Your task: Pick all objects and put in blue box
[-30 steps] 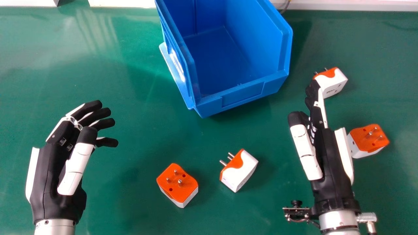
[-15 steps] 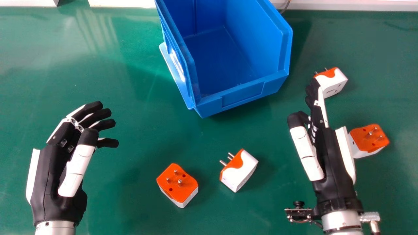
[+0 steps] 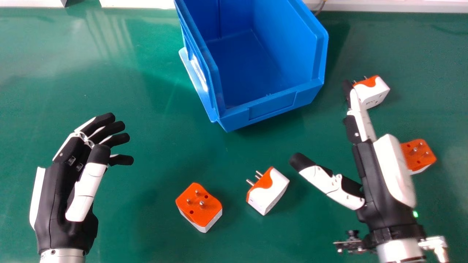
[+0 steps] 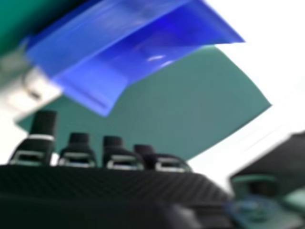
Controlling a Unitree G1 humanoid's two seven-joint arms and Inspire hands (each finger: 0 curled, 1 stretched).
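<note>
Having our right hand (image 3: 376, 186) spread, we should straddle the plug adapter (image 3: 270, 193) nearest its thumb (image 3: 323, 179), then pinch its white sides.

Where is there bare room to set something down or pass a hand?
Bare: table left of the box, beyond the left hand; between that hand and the leftmost adapter; inside the box. Crowded: the right side, where the right hand partly hides two adapters.

A prongs-up orange-and-white adapter (image 3: 199, 212) and a sideways one (image 3: 269, 190) lay before the open blue box (image 3: 272, 106), another prongs-up adapter (image 3: 417, 159) and sideways adapter (image 3: 374, 93) to its right.
</note>
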